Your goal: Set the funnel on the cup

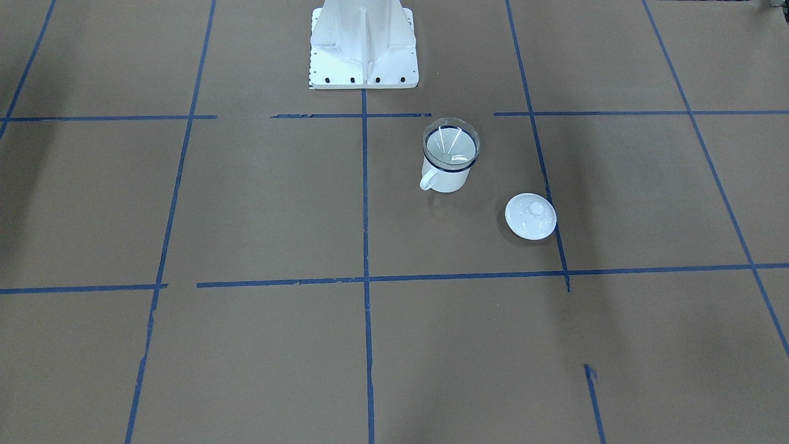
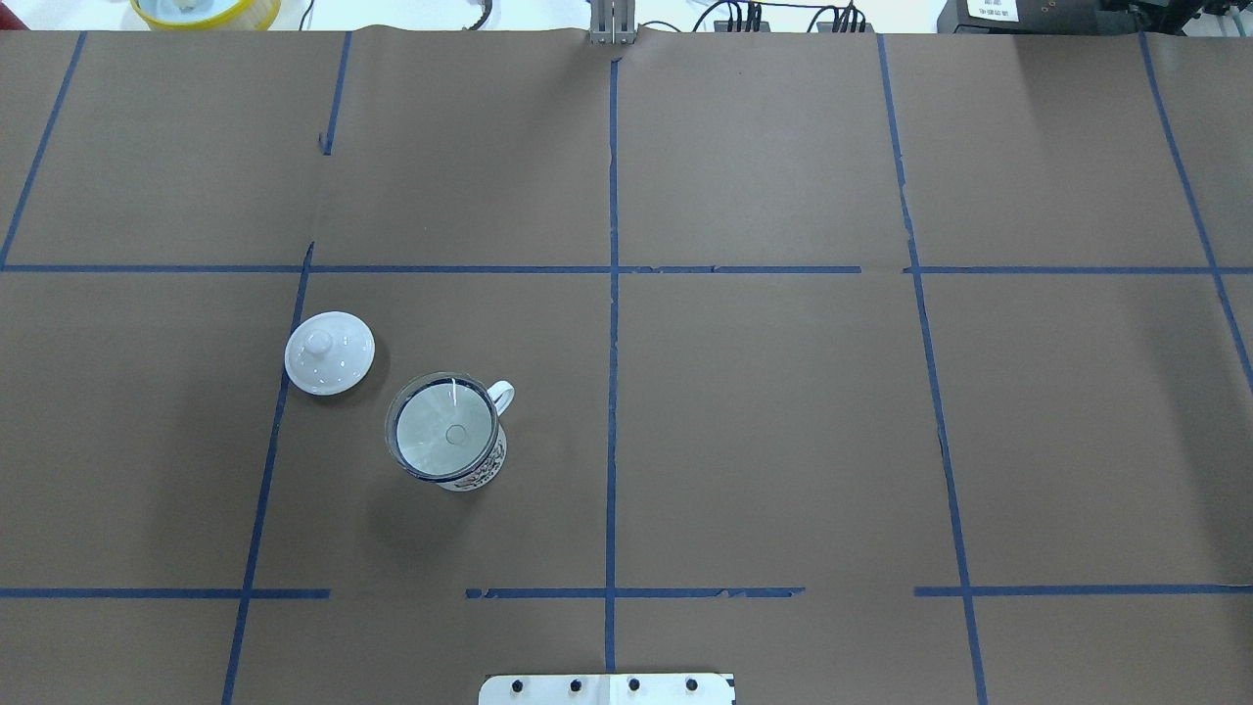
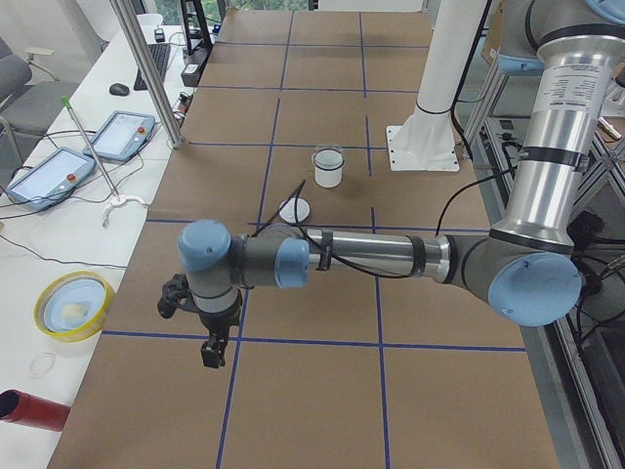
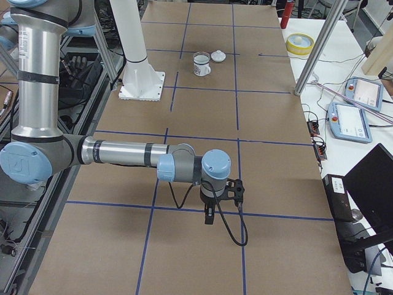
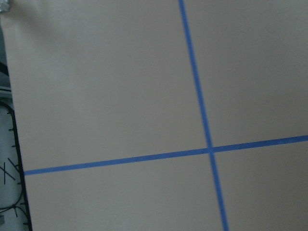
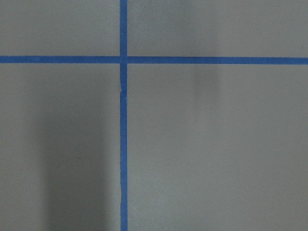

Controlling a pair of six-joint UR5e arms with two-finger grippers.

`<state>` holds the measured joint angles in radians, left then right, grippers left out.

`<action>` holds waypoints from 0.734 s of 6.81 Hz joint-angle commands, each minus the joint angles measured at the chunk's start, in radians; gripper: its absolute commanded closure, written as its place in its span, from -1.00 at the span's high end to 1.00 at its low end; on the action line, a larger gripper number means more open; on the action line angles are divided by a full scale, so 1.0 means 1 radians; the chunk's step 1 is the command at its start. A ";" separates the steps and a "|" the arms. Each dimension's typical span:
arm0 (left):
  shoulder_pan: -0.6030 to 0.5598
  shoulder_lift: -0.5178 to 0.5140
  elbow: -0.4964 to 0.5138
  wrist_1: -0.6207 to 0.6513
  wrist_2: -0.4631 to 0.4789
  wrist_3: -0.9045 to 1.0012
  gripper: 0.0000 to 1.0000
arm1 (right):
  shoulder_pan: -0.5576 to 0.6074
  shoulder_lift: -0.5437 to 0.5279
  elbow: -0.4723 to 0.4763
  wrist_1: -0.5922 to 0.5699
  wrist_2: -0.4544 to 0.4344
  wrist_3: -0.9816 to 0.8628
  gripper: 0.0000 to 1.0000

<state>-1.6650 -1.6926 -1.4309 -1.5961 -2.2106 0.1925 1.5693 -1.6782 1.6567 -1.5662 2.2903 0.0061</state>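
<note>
Where white cup opens, clear conical funnel sits.

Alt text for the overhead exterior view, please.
A clear funnel sits in the mouth of a white blue-rimmed cup, left of centre on a brown table gridded with blue tape. A white knobbed lid lies apart from the cup, up and to its left; no arm is in view.

A white knobbed lid lies on the brown, blue-taped table
</note>
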 commanded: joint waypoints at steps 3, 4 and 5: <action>-0.009 0.060 -0.093 0.069 -0.063 -0.016 1.00 | 0.000 0.000 0.000 0.000 0.000 0.000 1.00; 0.002 0.053 -0.197 0.138 -0.093 -0.118 1.00 | 0.000 0.000 0.000 0.000 0.000 0.000 1.00; 0.061 0.050 -0.254 0.157 -0.095 -0.180 1.00 | 0.000 0.000 0.000 0.000 0.000 0.000 1.00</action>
<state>-1.6520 -1.6380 -1.6003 -1.4835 -2.2926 0.0934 1.5692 -1.6782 1.6567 -1.5662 2.2903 0.0061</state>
